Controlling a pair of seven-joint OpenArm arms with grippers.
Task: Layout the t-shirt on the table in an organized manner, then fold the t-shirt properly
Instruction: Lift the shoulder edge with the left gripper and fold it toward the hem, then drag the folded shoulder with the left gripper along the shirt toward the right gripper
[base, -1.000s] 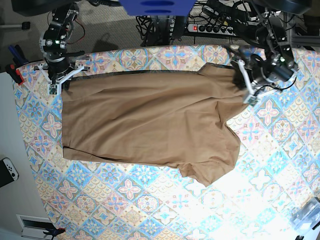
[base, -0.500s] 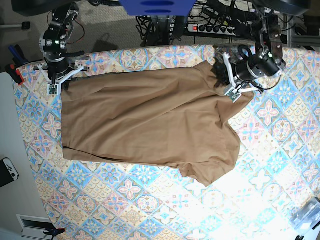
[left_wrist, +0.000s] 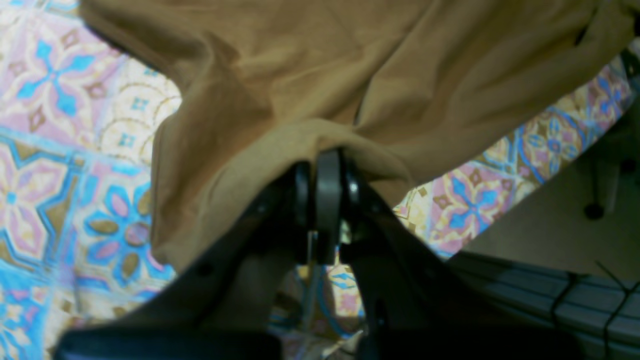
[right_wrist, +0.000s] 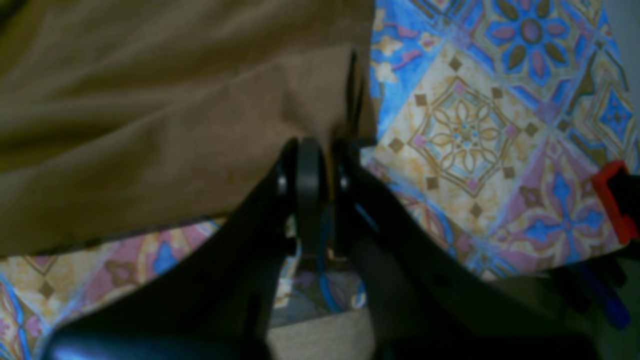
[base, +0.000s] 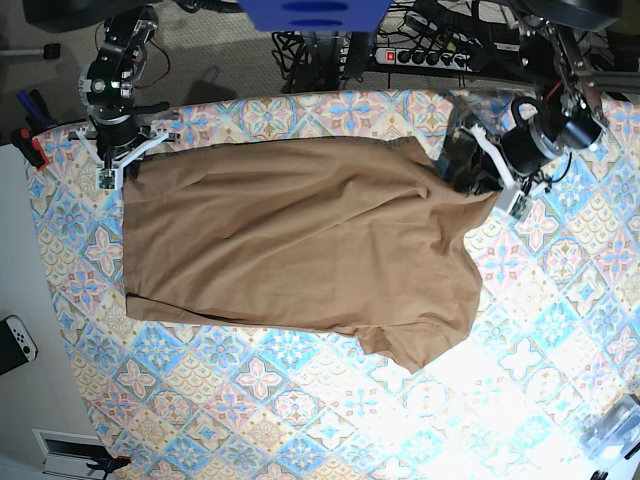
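Observation:
The tan-brown t-shirt (base: 300, 240) lies spread on the patterned table (base: 560, 330), hem at the left and sleeves at the right. My left gripper (base: 487, 190) is at the shirt's far right sleeve. In the left wrist view this gripper (left_wrist: 322, 155) is shut on a raised fold of the shirt (left_wrist: 350, 65). My right gripper (base: 122, 165) is at the far left hem corner. In the right wrist view it (right_wrist: 320, 150) is shut on the shirt's edge (right_wrist: 150, 100) above the table (right_wrist: 475, 125).
The table's far edge runs just behind both grippers, with a power strip (base: 425, 57) and cables beyond it. A red clamp (base: 35, 150) sits at the left edge and also shows in the right wrist view (right_wrist: 612, 200). A white controller (base: 15, 340) lies off the table at the left. A clear plastic object (base: 615, 430) is at the near right.
My left gripper swung in toward the shirt's middle, then back right and slightly nearer, dragging the far sleeve, which now lies bunched. The right arm has not moved.

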